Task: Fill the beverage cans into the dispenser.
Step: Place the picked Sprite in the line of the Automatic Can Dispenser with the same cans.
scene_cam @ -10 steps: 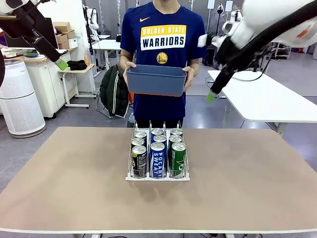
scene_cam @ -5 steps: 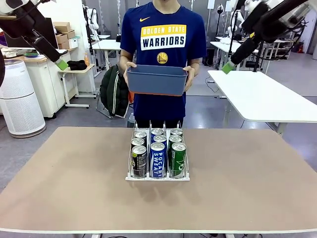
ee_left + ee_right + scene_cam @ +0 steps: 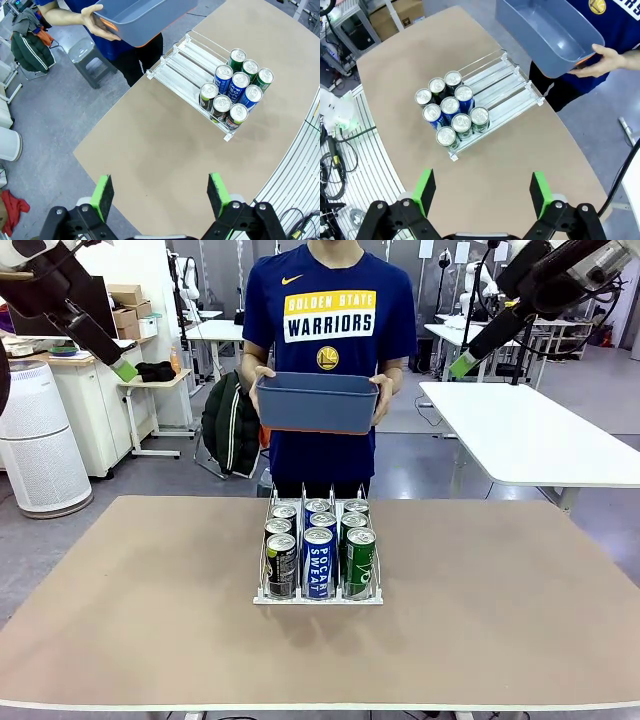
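- The wide, matte tan table (image 3: 500, 640) with rounded corners has a smooth, plain top; it carries the rack at its middle, toward the far edge.
- A person in a dark blue printed T-shirt (image 3: 330, 340) stands at the far side, holding a rectangular blue-grey plastic bin (image 3: 317, 401) with rounded corners level at waist height, one hand (image 3: 261, 380) on each short end. The right wrist view shows the bin's smooth inside bare.
- The low white wire dispenser (image 3: 318, 592) has three parallel lanes with thin upright dividers. In the left wrist view the far halves of its lanes (image 3: 180, 65) lie bare.
- The slim cylindrical beverage cans (image 3: 451, 116) with shiny silver tops stand upright in the dispenser, packed at the end nearest the robot, nine in all: three per lane, touching one another.
- One lane holds three black cans (image 3: 282, 565), the middle lane three blue-and-white "Pocari Sweat" cans (image 3: 318, 562), the third lane three green cans (image 3: 359, 560).
- The left gripper (image 3: 160, 192), black with two flat green pads, hangs high by the left table edge, its fingers spread wide with nothing between them.
- The right gripper (image 3: 482, 192), of the same build, is raised high over the table and looks down on the rack; its fingers are spread wide too, holding nothing.
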